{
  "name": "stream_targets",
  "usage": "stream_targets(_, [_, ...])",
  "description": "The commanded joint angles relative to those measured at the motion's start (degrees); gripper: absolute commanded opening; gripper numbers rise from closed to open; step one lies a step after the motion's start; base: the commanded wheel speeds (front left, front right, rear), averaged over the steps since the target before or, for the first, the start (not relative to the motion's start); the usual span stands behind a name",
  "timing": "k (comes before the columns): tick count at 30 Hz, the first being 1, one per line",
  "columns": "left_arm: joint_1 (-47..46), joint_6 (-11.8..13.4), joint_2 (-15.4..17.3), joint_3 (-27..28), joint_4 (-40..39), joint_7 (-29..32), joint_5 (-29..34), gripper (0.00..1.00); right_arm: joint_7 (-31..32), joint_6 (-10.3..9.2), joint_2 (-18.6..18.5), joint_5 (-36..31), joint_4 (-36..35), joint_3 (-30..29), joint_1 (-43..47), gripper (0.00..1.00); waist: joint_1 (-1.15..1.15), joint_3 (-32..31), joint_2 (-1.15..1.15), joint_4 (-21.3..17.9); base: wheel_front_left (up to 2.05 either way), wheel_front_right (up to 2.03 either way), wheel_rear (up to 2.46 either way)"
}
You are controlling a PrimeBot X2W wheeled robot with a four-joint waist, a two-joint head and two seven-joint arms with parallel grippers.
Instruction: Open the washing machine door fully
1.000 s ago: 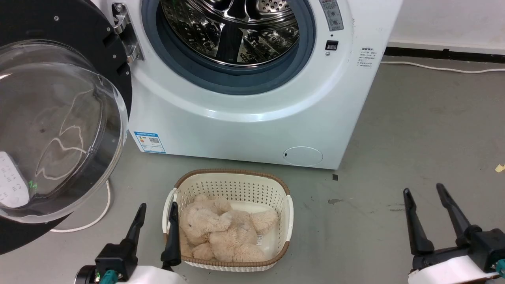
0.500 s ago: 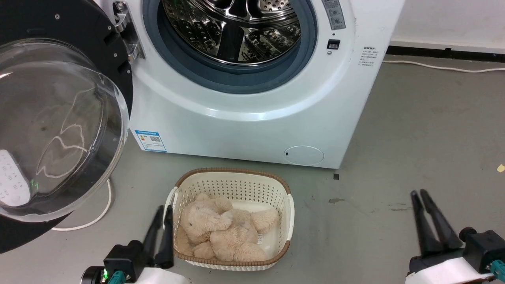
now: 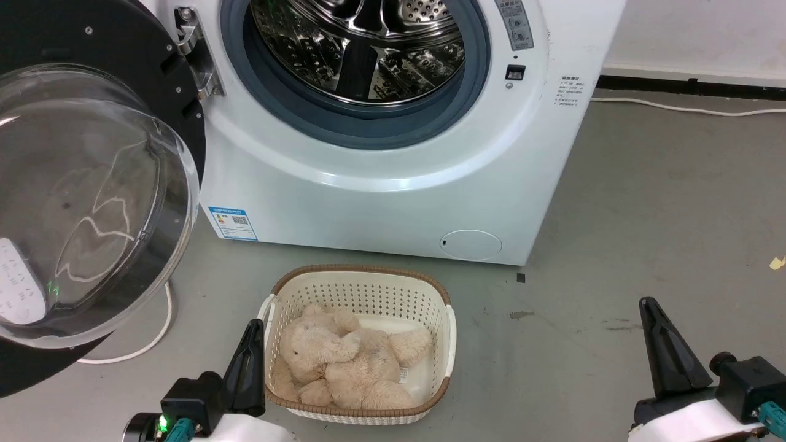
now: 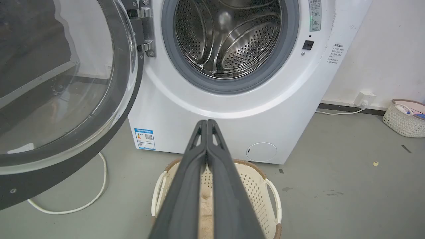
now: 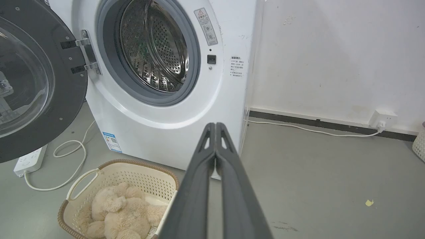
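Note:
The washing machine door (image 3: 86, 196) stands swung out to the left on its metal hinge (image 3: 195, 55), its black disc and clear glass bowl facing me; it appears again as the door (image 4: 59, 86) and the door (image 5: 33, 79). The steel drum (image 3: 362, 43) lies exposed. My left gripper (image 3: 253, 325) is shut and holds nothing, low beside the basket's left rim, well clear of the door. Over the bare floor at the lower right, my right gripper (image 3: 648, 304) is shut too. In the wrist views the left gripper (image 4: 207, 121) and the right gripper (image 5: 215, 124) show fingers pressed together.
A cream basket (image 3: 368, 279) with a plush bear (image 3: 344, 362) sits on the floor before the machine. A white cable (image 3: 153, 331) loops under the door, by a power strip (image 5: 30, 161). Another basket (image 4: 405, 116) stands at the wall. Grey floor stretches to the right.
Both grippers have gone from open to shut over the last second. The door has not moved; the picture shifts slightly with the camera.

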Motion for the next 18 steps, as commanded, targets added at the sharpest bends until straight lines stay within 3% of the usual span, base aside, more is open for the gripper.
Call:
stream_targets(1, [-0.1,-0.3,-0.3,0.3,-0.3,0.3,0.6,0.0,0.2,0.0,0.0,-0.2,0.1,0.2,-0.2,0.0,0.0,0.0,0.0,0.0,0.0,0.0,0.0])
stream_targets(18, [-0.3,-0.9,-0.9,1.6,-1.1,2.3,2.6,0.0,1.8,0.01,0.1,-0.6,0.1,0.8,-0.5,0.0,0.0,-0.7,0.0,-0.4,0.0,0.0,0.0])
